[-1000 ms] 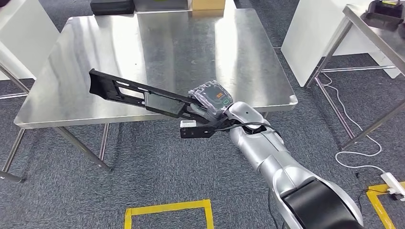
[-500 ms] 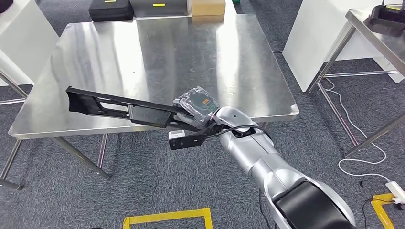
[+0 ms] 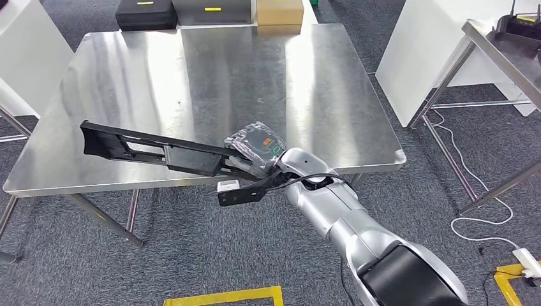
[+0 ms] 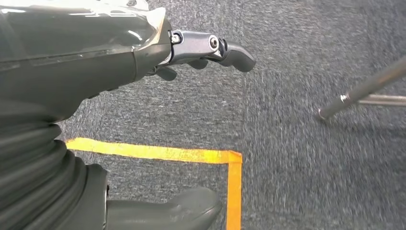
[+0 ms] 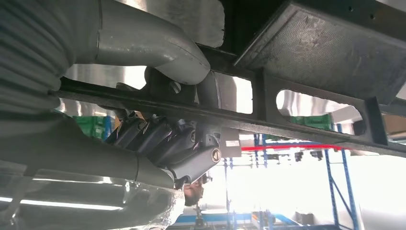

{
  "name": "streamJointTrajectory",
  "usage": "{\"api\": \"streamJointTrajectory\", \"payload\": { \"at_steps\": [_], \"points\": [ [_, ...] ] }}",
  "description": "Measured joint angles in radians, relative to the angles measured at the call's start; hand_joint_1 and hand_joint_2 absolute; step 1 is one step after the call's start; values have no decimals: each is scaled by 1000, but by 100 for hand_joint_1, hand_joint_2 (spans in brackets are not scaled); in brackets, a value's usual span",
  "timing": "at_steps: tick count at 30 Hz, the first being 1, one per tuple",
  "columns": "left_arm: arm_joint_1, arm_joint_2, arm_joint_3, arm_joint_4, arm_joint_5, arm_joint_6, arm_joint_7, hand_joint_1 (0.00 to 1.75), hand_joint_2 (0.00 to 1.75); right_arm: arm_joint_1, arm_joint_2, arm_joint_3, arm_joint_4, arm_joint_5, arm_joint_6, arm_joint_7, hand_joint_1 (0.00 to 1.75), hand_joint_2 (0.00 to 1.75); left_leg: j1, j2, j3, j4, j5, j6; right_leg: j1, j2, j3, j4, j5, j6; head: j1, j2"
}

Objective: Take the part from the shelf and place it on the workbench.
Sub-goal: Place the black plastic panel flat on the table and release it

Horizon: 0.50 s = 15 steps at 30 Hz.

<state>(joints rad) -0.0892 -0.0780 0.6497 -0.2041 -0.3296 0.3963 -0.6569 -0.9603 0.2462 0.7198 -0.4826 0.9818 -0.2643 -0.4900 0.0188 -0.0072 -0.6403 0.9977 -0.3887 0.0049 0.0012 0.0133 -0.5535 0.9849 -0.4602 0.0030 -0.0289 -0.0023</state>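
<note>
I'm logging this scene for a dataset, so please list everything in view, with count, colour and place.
part: one, black, long, held above the workbench's near edge.
workbench: one, bare steel, in front of the robot.
cases: two, black and grey, at its far edge.
cardboard box: one, tan, beside them.
second table: one, steel, on the right.
floor tape: yellow, on grey carpet.
right hand: one, holds the part.
left hand: one, hangs over the floor, holding nothing.
</note>
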Motion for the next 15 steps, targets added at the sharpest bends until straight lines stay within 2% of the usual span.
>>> {"api": "streamJointTrajectory", "payload": {
  "at_steps": [4,7,11,15],
  "points": [
    [-1,-4,18,0,7,11,-1,0,175,-2,-7,7,4,-2,-8,9,175,175,-13,-2,-1,0,-4,7,-1,-2,2,-9,-1,1,1,0],
    [-1,-6,24,0,6,14,-2,0,175,-2,-10,12,7,-4,-9,10,175,175,-16,-2,-1,0,-5,16,-3,-2,3,-12,0,2,1,0],
    [-2,-9,26,0,2,42,-2,0,175,-5,-15,15,13,-9,-10,16,175,175,-19,-2,-1,0,-4,20,-5,-2,3,-14,3,6,1,0],
    [-4,-10,28,0,-7,56,-3,0,175,-25,-46,21,30,16,-47,87,175,175,-19,-3,-1,1,-2,24,-8,-3,1,-14,5,11,0,0]
  ]
}}
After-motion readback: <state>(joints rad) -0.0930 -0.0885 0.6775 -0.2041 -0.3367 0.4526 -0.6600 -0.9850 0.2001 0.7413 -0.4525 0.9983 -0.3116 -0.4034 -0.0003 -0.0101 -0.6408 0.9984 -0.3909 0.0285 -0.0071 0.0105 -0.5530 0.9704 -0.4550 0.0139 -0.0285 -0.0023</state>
